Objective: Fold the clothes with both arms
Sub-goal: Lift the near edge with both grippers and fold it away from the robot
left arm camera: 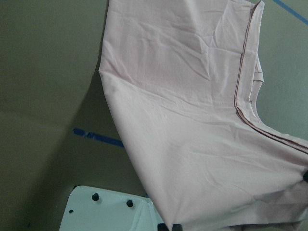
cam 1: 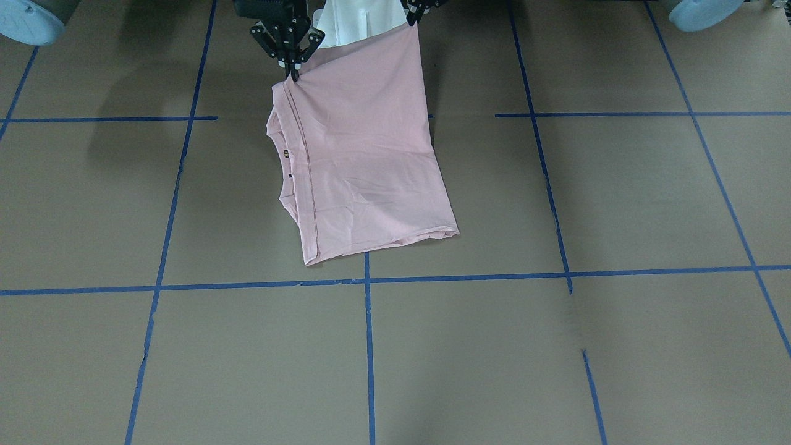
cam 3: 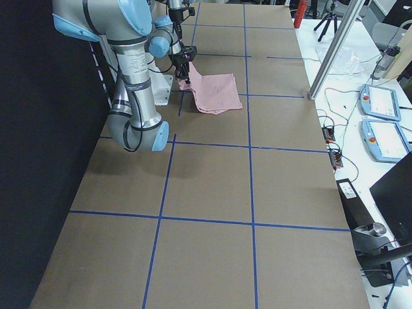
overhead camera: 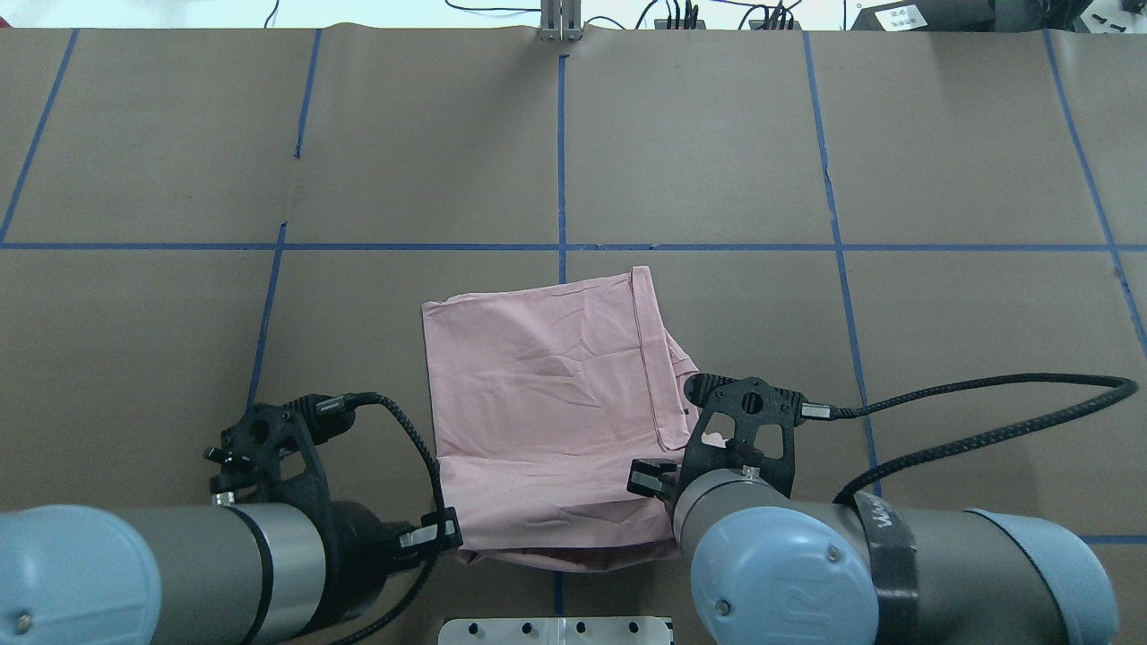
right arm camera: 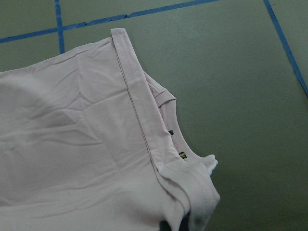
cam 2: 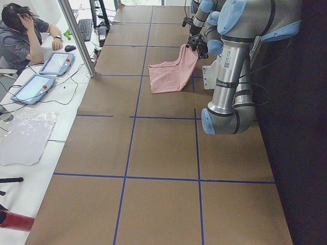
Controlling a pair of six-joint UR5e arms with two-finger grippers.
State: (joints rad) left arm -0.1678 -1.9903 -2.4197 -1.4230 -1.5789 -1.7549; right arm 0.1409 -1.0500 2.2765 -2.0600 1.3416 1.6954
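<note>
The clothes are one pale pink T-shirt (cam 1: pixel 371 167), folded into a rough rectangle with the print hidden. Its far edge lies on the brown table (overhead camera: pixel 547 394), while the edge nearest the robot hangs lifted. My right gripper (cam 1: pixel 294 73) is shut on the collar-side corner, where the ribbed collar (right arm camera: pixel 197 187) bunches up. My left gripper (cam 1: pixel 413 18) is shut on the other near corner, at the top edge of the front-facing view. From overhead both sets of fingertips show beside the wrists. The left wrist view shows the cloth (left arm camera: pixel 192 120) sloping down from the grip.
The white pedestal base (overhead camera: pixel 556 630) stands just behind the lifted edge. Blue tape lines (cam 1: pixel 368 346) divide the table into squares. Beyond the far edge, a person (cam 2: pixel 23 35) sits at a side bench with tablets (cam 2: pixel 55 62) and an aluminium post (cam 2: pixel 76 35).
</note>
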